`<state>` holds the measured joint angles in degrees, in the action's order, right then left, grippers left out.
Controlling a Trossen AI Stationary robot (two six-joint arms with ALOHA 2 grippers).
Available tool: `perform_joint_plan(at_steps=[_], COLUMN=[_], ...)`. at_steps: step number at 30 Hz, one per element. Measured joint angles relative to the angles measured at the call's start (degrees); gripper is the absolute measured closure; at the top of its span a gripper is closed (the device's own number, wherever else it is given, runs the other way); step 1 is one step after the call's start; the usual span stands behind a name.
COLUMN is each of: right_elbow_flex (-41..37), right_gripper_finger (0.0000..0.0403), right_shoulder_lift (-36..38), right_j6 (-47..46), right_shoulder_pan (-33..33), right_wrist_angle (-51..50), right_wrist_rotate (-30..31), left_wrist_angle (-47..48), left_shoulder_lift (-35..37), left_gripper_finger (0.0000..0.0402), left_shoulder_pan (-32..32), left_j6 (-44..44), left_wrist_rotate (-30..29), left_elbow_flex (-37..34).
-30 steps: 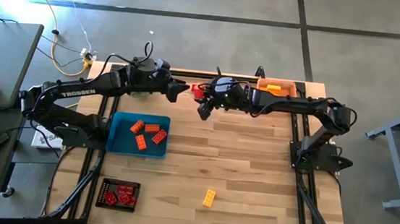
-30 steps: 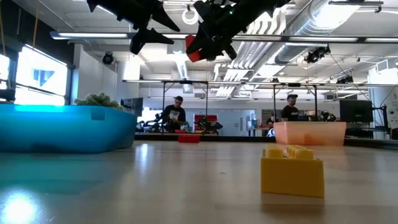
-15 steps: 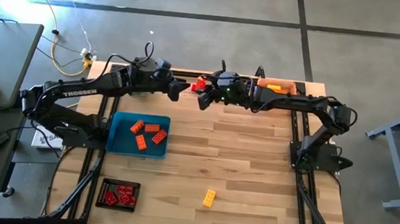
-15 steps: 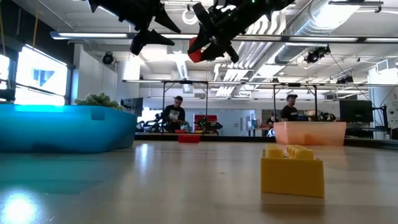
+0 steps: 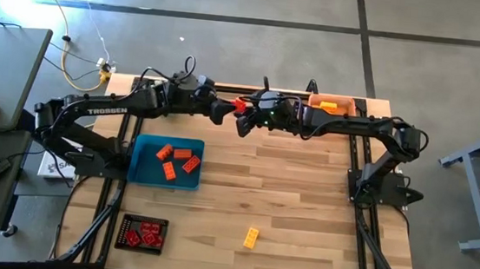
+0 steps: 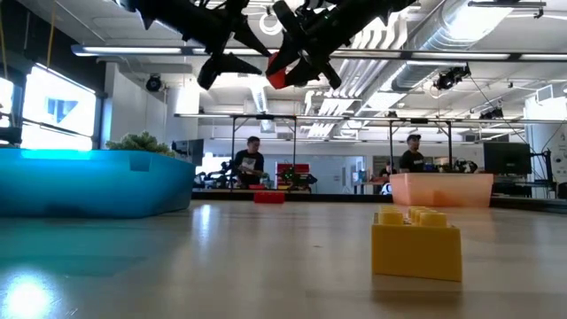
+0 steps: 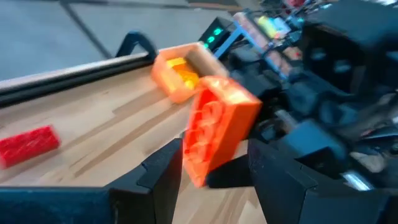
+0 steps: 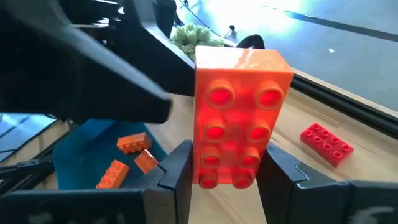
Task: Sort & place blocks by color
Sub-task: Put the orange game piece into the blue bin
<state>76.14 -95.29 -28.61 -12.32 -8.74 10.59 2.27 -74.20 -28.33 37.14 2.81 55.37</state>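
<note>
**Orange brick held aloft between two grippers**

Above the far middle of the table, the right gripper [image 5: 243,116] is clamped on an orange brick [image 8: 239,134], gripping its lower end between both fingers and holding it well clear of the wood. The left gripper [image 5: 222,111] faces it with its fingers spread. In the left wrist view the brick sits in the gap between them, and I cannot tell whether either finger touches it.

The brick looks like hard moulded plastic: light, stiff and not fragile, but smooth enough to twist or slip in a shallow pinch. Its two long flat sides are the best place to take hold. The studded face gives the pads an uneven seat. With the right fingers on the lower end, only the upper half is free for a second grip.

Counted from above:
- one orange brick in the air
- four orange bricks in the blue tray [image 5: 136,173]
- one yellow brick [image 5: 251,236] loose on the near side of the table
- one yellow brick in the peach tray [image 5: 313,97] at the far right
- one red brick [image 8: 326,144] loose near the far edge
- several red bricks in the black tray [image 5: 123,222], packed too closely to count

A fuzzy green plant [image 8: 196,37] stands behind the blue tray.
</note>
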Motion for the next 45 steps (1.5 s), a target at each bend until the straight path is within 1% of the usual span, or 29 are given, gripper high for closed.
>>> perform_joint_plan(at_steps=[4, 10, 15, 20, 25, 28, 34, 36, 43, 45], right_elbow_flex=[0.0, 0.0, 0.0, 0.0, 0.0, 0.0, 0.0, 0.0, 0.0, 0.0], right_gripper_finger=[0.0289, 0.0289, 0.0288, 0.0289, 0.0289, 0.0289, 0.0289, 0.0289, 0.0288, 0.0272], right_shoulder_lift=[0.0, 0.0, -1.0, -1.1, -1.1, -1.1, -1.1, -1.1, -1.1, -1.1], right_j6=[-1.4, -3.1, -4.4, -5.0, -4.8, -4.6, -4.7, -4.6, -4.9, -4.9], right_shoulder_pan=[0.0, 0.0, -0.1, 0.3, 0.3, 0.3, 0.3, 0.3, 0.3, 0.3], right_wrist_angle=[-0.5, -0.8, -0.4, -1.3, -0.8, -0.9, -1.4, -1.4, -1.4, -1.3], right_wrist_rotate=[-0.1, -0.6, -1.4, -0.9, -2.7, -2.6, -1.5, -1.5, -1.6, -1.7], left_wrist_angle=[-3.3, -4.2, -8.7, -7.3, -7.5, -8.0, -8.4, -8.1, -7.8, -7.8], left_shoulder_lift=[-1.0, -3.5, -5.5, -5.8, -5.8, -5.8, -5.8, -5.8, -5.7, -5.7], left_gripper_finger=[0.0231, 0.0231, 0.0231, 0.0231, 0.0234, 0.0254, 0.0330, 0.0347, 0.0351, 0.0351], left_shoulder_pan=[0.7, 1.0, 1.0, 1.0, 1.0, 1.1, 1.3, 1.6, 1.8, 1.8], left_j6=[-1.0, -1.3, -1.8, -3.1, -6.1, -7.4, -9.2, -10.2, -10.8, -11.1], left_wrist_rotate=[1.1, 0.9, 0.6, 0.7, -3.0, -4.0, -3.6, -3.8, -3.8, -3.6], left_elbow_flex=[0.0, 0.0, -0.1, -0.1, 0.0, 0.0, 0.0, 0.0, 0.0, 0.0])
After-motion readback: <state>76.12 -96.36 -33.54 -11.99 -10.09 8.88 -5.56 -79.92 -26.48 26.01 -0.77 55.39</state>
